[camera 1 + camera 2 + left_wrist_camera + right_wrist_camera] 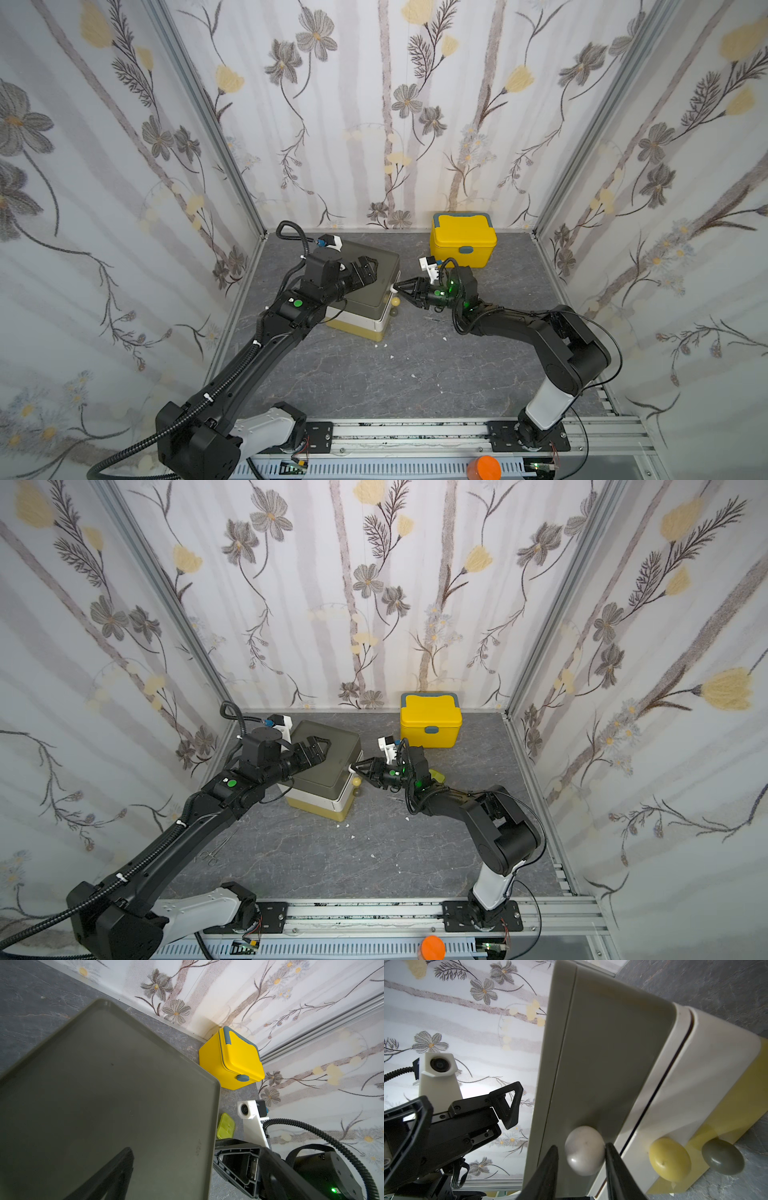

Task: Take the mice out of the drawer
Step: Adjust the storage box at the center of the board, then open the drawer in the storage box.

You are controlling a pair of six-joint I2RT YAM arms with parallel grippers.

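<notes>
Drawer [602, 1064] olive-grey, closed; white round knob [584, 1150] between right fingers [548, 1172].

The right gripper [581, 1146] sets its two black fingers [550, 1167] either side of the round white knob [584, 1153] on a grey-olive plastic drawer front [602, 1059]. One finger lies against the knob and the other is a sliver off. Next come a white drawer front [695, 1064] with a round yellow knob [669, 1160] and a yellow drawer front [726, 1109] with a dark grey-green knob [722, 1156]. The black left gripper [470, 1097] hangs nearby, fingers wide apart.
</notes>
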